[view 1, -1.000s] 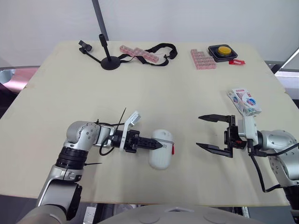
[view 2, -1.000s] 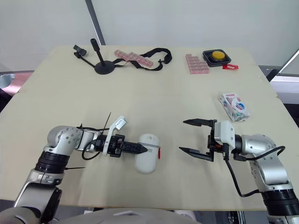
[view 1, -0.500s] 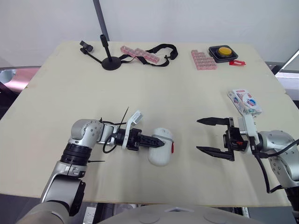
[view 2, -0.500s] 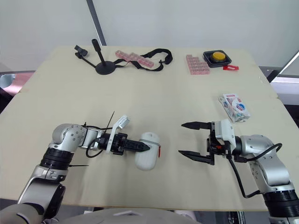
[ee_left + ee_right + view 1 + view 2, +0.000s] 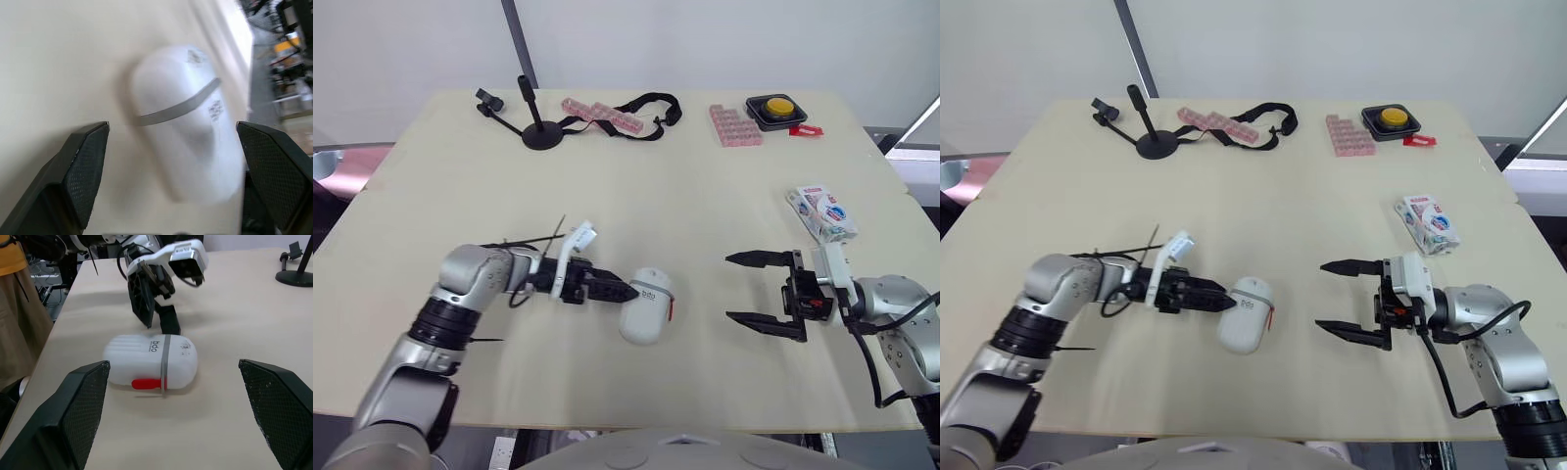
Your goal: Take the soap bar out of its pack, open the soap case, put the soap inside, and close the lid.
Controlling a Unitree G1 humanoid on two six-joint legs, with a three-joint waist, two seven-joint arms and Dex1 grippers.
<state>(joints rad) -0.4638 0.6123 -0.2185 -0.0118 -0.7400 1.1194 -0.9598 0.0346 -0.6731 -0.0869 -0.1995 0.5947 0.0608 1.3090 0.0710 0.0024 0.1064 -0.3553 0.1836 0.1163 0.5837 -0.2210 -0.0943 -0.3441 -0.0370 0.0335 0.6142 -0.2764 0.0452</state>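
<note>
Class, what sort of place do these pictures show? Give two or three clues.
Probably a robotics lab bench: a plain table holds a yellow push button, a small black stand, and staged items, a white soap case and a soap pack.

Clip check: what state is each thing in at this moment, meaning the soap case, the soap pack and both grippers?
soap case: lid shut, lying on the table.
soap pack: lying on the table, looks unopened.
left gripper: open, fingertips at the case's end.
right gripper: open wide, holding nothing.
</note>
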